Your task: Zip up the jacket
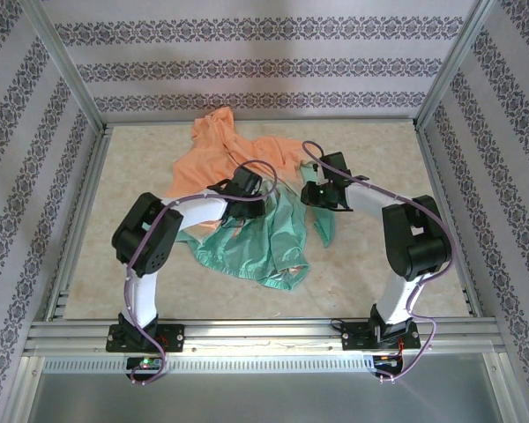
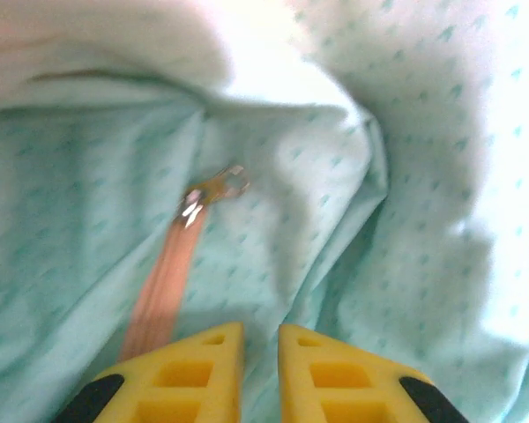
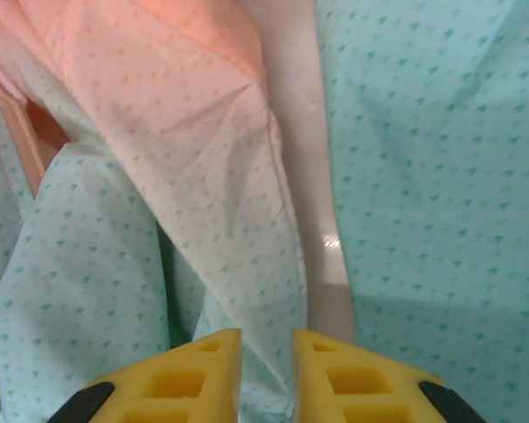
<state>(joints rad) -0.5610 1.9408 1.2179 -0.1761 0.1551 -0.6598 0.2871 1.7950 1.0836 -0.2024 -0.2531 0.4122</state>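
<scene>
Jacket (image 1: 247, 238) lay crumpled at the middle of the table (image 1: 292, 267) in the top view, its orange hood (image 1: 213, 132) toward the far side and its mint green hem bunched toward the near side. The left claw (image 1: 236, 210) sat low on the cloth where orange faded into green, and the right claw (image 1: 324, 199) was down on the right edge of the jacket, near a green flap that trailed toward the near side. In the left wrist view, the left claw (image 2: 261, 339) had its yellow fingers (image 2: 194, 379) nearly together over mint cloth, with a slim gap between them; whether they pinched cloth I could not tell. Just beyond them an orange zipper tape (image 2: 163, 291) ran up to a small metal zipper pull (image 2: 216, 188) lying on the fabric. In the right wrist view, the right claw (image 3: 266, 344) also stood narrowly parted over a fold of pale orange and green cloth that ran down toward the gap; whether it was gripped I could not tell. A plain pale strip (image 3: 322, 203) lay just right of that fold.
</scene>
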